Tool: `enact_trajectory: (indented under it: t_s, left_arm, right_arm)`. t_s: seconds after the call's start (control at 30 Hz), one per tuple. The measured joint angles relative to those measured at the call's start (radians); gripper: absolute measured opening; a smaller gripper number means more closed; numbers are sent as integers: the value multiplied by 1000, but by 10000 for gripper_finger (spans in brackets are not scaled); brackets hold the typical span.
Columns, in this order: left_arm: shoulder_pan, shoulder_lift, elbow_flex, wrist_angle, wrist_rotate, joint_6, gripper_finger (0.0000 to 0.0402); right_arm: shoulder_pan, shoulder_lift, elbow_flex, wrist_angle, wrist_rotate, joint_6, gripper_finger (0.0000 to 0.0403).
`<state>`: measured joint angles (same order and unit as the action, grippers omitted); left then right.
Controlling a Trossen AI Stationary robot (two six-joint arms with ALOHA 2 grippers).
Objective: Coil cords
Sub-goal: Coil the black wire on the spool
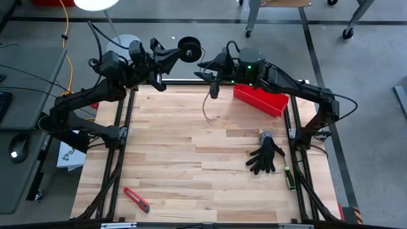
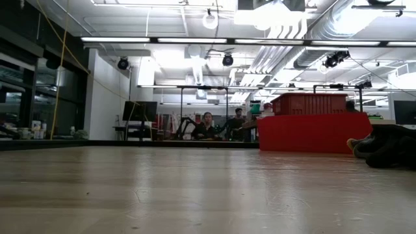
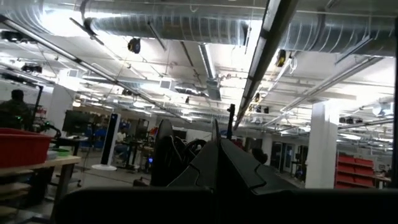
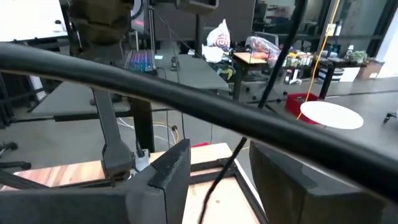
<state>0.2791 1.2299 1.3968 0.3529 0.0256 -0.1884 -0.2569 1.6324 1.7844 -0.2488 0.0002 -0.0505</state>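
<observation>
Overhead, the left gripper (image 1: 166,56), fingers pressed together, held the small round black spool (image 1: 189,49) up beyond the table's far edge. From it the thin dark cord (image 1: 207,107) passed between the right gripper (image 1: 214,89)'s spread fingers and dangled in a loose curl over the pale wooden table (image 1: 191,184). It looked light, limp and tangle-prone, probably best pinched near the spool. A rigid red bin (image 1: 261,100) and a floppy black glove (image 1: 264,156) lay nearby.

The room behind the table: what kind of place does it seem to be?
Probably an industrial-style robotics lab or workshop. Bare silver ducts and pipes cross the ceiling, a red bin stands on the wooden table, and people sit at workstations behind it.
</observation>
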Motion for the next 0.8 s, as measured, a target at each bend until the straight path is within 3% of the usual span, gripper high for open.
enact_trajectory:
  t_s: [0.43,0.8]
  left_arm:
    - [2,-12,0,-19,-23,43,1]
    - [3,-12,0,-10,-23,62,1]
  right_arm:
    - [-5,4,0,48,18,10,158]
    - [-3,26,0,94,18,133,158]
